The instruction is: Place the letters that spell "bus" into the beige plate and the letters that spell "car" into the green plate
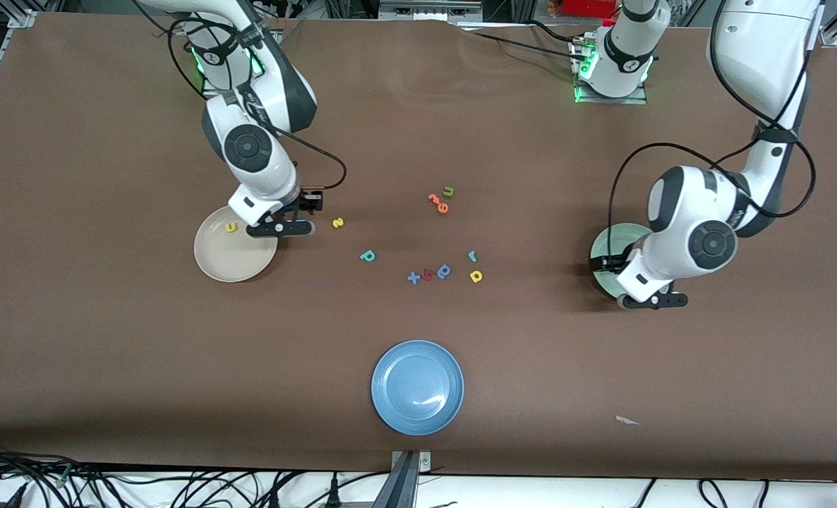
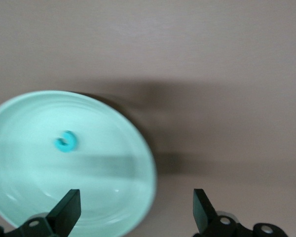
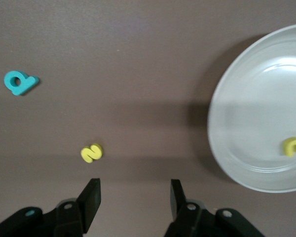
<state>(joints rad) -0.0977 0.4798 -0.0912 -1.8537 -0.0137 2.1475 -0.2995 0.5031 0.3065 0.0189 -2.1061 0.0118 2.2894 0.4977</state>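
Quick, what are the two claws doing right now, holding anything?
Left gripper: open, empty, over the green plate.
Right gripper: open, empty, beside the beige plate.

Plates: three, namely one beige plate, one green plate and one blue plate.

Letters in plates: two, namely one yellow u in the beige plate and one teal c in the green plate.

Loose pieces on the table: ten.

Arms: two.
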